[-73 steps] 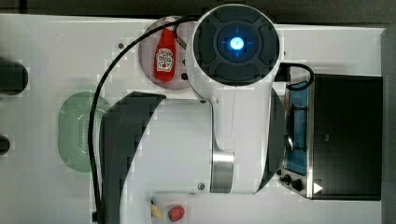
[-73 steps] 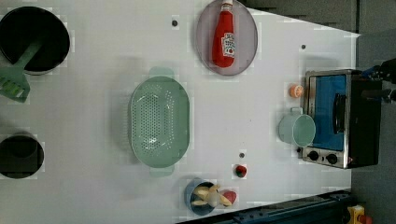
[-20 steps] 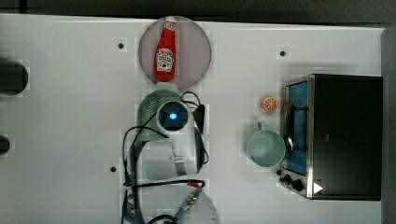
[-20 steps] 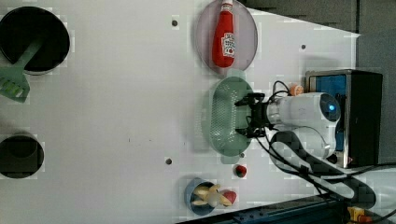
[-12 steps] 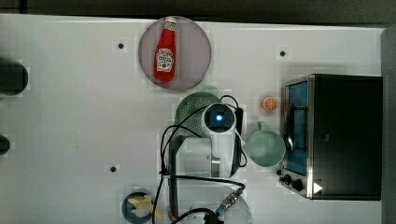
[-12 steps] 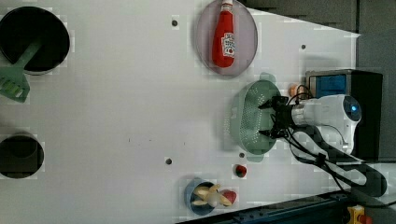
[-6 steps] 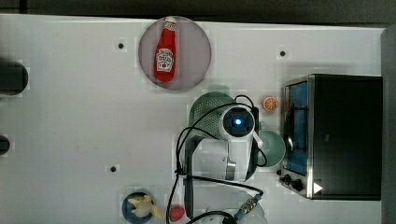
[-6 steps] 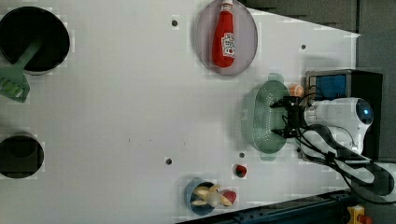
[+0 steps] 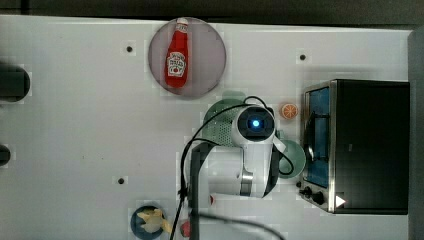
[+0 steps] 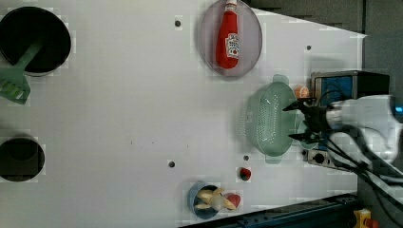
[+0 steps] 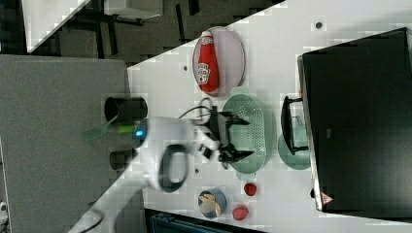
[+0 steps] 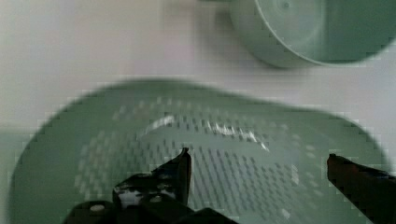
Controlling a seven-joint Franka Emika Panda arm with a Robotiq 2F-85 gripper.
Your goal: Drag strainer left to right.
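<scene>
The pale green perforated strainer (image 10: pixel 266 118) lies on the white table beside the teal cup (image 11: pixel 294 151) and the toaster oven (image 9: pixel 360 145). In the top view the arm covers most of the strainer (image 9: pixel 219 125). My gripper (image 10: pixel 297 122) is open wide, its two dark fingertips spread over the strainer's oven-side half. In the right view the gripper (image 11: pixel 241 138) reaches over the strainer (image 11: pixel 250 133) from the right view's left. The wrist view has the gripper (image 12: pixel 261 163) well above the strainer's holed floor (image 12: pixel 210 154), nothing between the fingers, and the cup (image 12: pixel 303 28) beyond. Whether a finger touches the strainer I cannot tell.
A ketchup bottle (image 10: pixel 228 40) lies on a grey plate (image 10: pixel 252 47). A small orange piece (image 9: pixel 288 111) sits by the oven. A blue bowl of food (image 10: pixel 209 199) and a red piece (image 10: pixel 244 173) are near the table edge. A black pan (image 10: pixel 33 33) and a green spatula (image 10: pixel 14 88) lie far off.
The strainer slid with the gripper toward the left view's right, to its place by the cup and oven. In the last half second it barely moved; the gripper lifted up.
</scene>
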